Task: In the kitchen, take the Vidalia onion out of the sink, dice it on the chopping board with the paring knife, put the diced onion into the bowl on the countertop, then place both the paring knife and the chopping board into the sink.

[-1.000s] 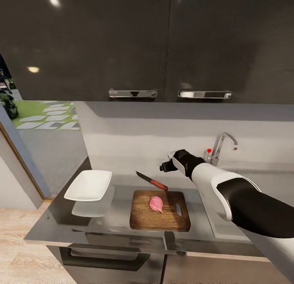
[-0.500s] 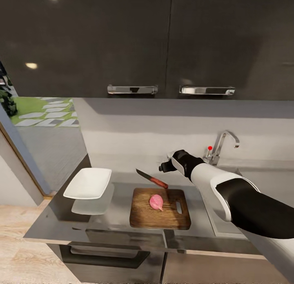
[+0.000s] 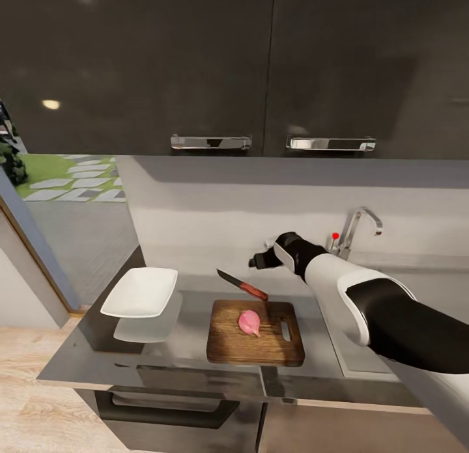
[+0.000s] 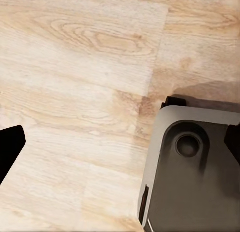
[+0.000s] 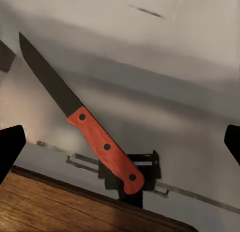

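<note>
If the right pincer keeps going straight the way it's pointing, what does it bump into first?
Probably the paring knife. The right wrist view looks along the open right pincer, and the knife's red handle sits in the middle ahead, with the countertop behind. Depth is hard to judge.

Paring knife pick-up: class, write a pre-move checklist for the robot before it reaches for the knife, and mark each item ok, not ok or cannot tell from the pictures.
1. Vidalia onion out of the sink and lying on the chopping board: ok.
2. Paring knife free to take, lying on the countertop behind the board with its handle end at the board's far edge: ok.
3. Right gripper empty, jaws wide apart in the right wrist view: ok.
4. Right gripper lined up over the red handle: ok, handle sits between the jaws, not yet touched.
5. Bowl empty and ready, left of the board: ok.
6. Left gripper clear of the counter: ok, it faces the wood floor.
</note>
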